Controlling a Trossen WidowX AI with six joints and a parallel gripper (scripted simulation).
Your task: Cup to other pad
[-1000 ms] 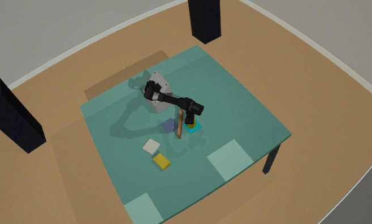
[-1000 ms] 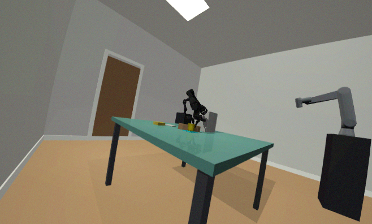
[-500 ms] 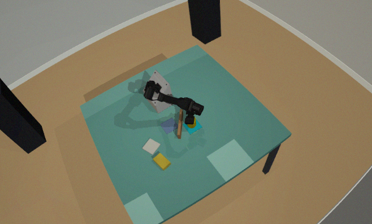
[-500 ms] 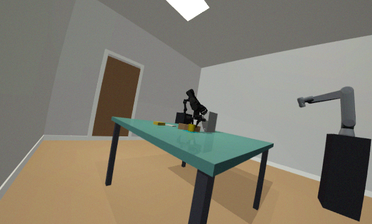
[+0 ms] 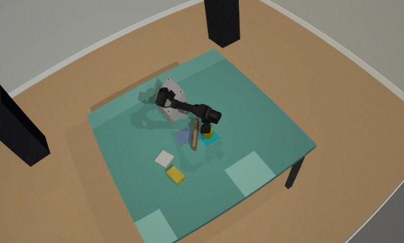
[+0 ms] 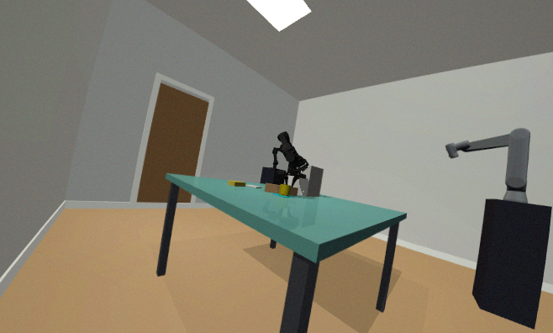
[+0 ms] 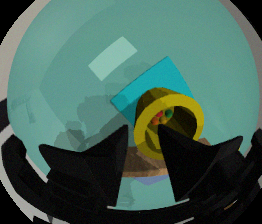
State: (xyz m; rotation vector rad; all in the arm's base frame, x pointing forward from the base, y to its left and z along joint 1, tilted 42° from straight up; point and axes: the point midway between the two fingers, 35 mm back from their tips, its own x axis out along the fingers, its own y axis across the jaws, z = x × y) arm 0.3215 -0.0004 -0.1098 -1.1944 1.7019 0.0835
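The yellow cup [image 5: 209, 135] [image 6: 284, 190] [image 7: 197, 115] stands upright on the cyan pad [image 5: 212, 141] [image 7: 157, 75]. Several coloured marbles [image 7: 161, 118] lie inside it. My gripper [image 6: 289, 185] [image 7: 143, 128] is open around the cup's near wall: in the wrist view one fingertip is over the cup's mouth, the other outside the rim, with gaps beside the wall. The top and exterior views hide the fingertips partly. The other pad, blue-violet [image 5: 182, 137] [image 7: 154, 179], lies bare on the other side of the brown barrier [image 5: 195, 139] [image 6: 271, 187] [image 7: 147, 168].
The brown barrier stands upright between the two pads, close beside the cup. A white tile [image 5: 164, 158] and a yellow block [image 5: 175, 175] [image 6: 236, 183] lie farther off, beyond the blue-violet pad. The arm's grey base plate [image 5: 177, 115] is on the table [image 5: 231, 101].
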